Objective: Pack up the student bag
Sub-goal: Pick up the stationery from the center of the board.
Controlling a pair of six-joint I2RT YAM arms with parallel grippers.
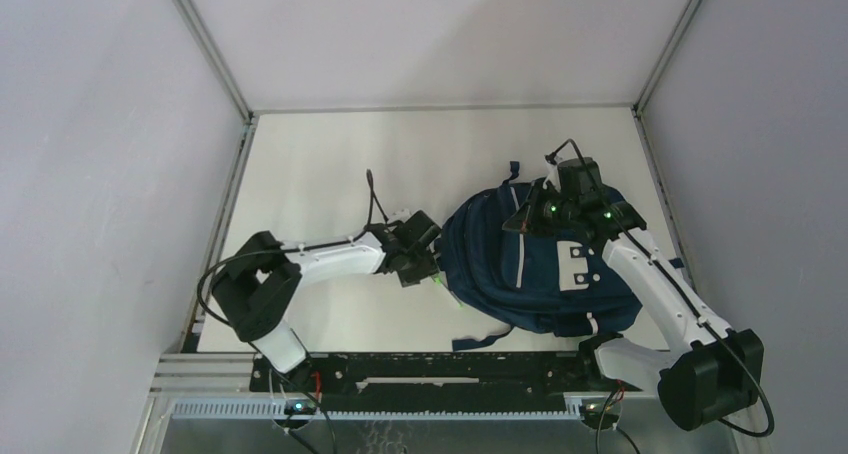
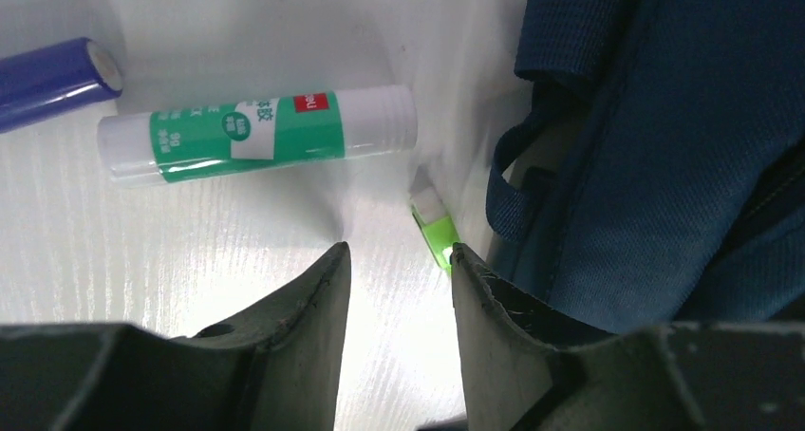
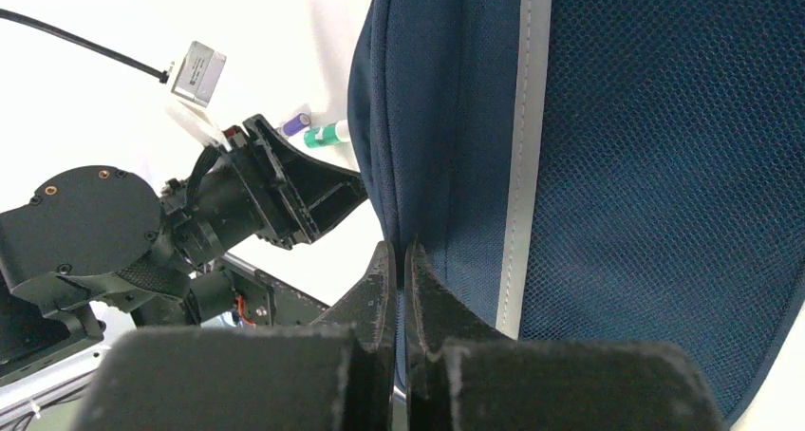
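Observation:
The student bag (image 1: 530,269), navy blue with white patches, lies on the white table right of centre. My right gripper (image 3: 401,251) is shut on a fold of the student bag (image 3: 608,165) fabric at its edge; in the top view this gripper (image 1: 545,214) sits over the bag's upper part. My left gripper (image 2: 399,255) stands open just left of the student bag (image 2: 683,146), low over the table, nothing between its fingers. A green and white glue stick (image 2: 256,132) lies ahead of it. A small green and white piece (image 2: 435,230) lies by its right fingertip, against the bag.
A purple cylinder (image 2: 52,80) lies left of the glue stick. A dark strap loop (image 2: 508,179) hangs at the bag's side near my left gripper (image 1: 422,266). White walls enclose the table; a black rail (image 1: 420,369) runs along the near edge.

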